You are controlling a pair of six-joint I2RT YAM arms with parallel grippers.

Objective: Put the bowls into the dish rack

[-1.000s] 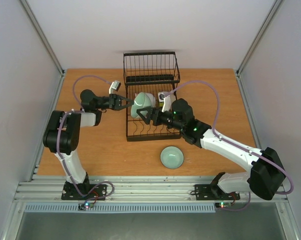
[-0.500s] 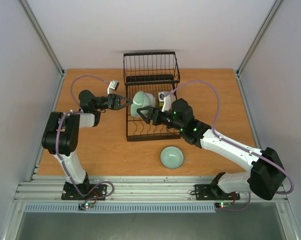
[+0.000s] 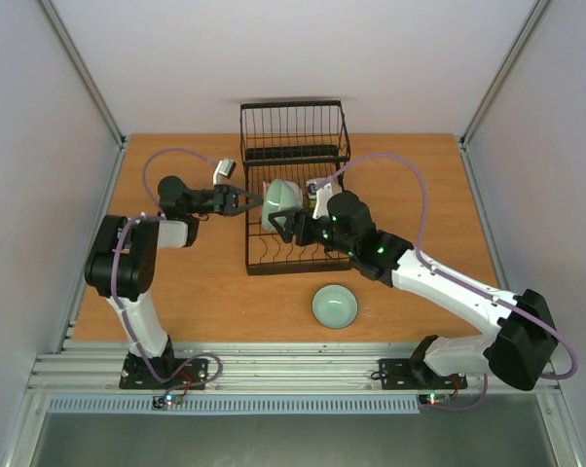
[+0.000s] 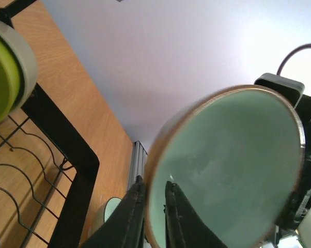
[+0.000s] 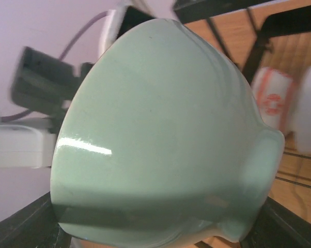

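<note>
A pale celadon green bowl (image 3: 280, 202) hangs tilted on edge over the black wire dish rack (image 3: 295, 261). My left gripper (image 3: 246, 202) is slightly open at its rim, one finger inside and one outside (image 4: 125, 217). My right gripper (image 3: 285, 226) is at the bowl's outer wall; its fingers (image 5: 21, 225) show at both sides, and contact cannot be told. A second celadon bowl (image 3: 334, 306) sits on the table in front of the rack. In the rack stand a yellow-green bowl (image 4: 3, 77), a red-orange patterned bowl (image 5: 271, 98) and a white bowl (image 5: 310, 111).
The rack's taller basket section (image 3: 293, 136) is at the far end. The rack's frame (image 4: 78, 170) and wavy prongs lie below the held bowl. The right arm reaches diagonally across the table's right half. Walls close in the table on both sides.
The held bowl has shifted slightly right and farther over the rack. The bowl on the table has not moved.
</note>
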